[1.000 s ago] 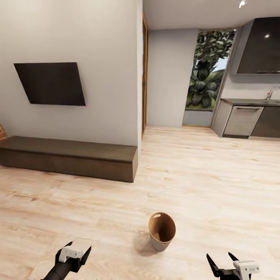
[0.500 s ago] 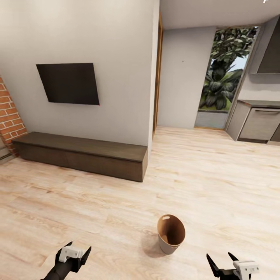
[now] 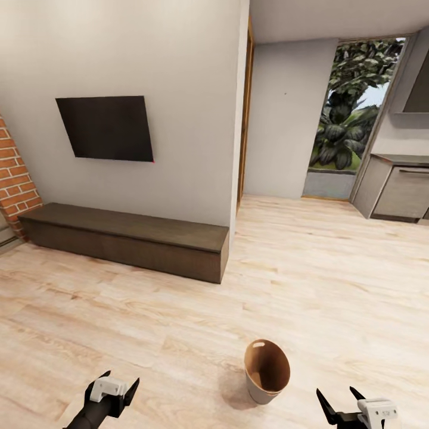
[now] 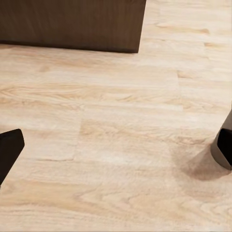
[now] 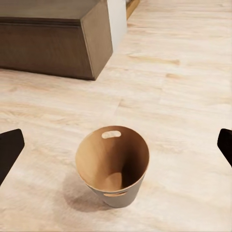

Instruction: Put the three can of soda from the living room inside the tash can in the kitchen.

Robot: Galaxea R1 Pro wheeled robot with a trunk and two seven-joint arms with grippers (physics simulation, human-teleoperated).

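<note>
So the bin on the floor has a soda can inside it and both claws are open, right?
Not quite. The bin is empty: the right wrist view looks straight into its brown inside and no can lies there. It does stand on the floor, and both claws, left and right, are open.

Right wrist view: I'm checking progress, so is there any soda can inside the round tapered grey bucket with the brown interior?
No, the round tapered grey bucket shows only its bare brown inner wall and bottom.
</note>
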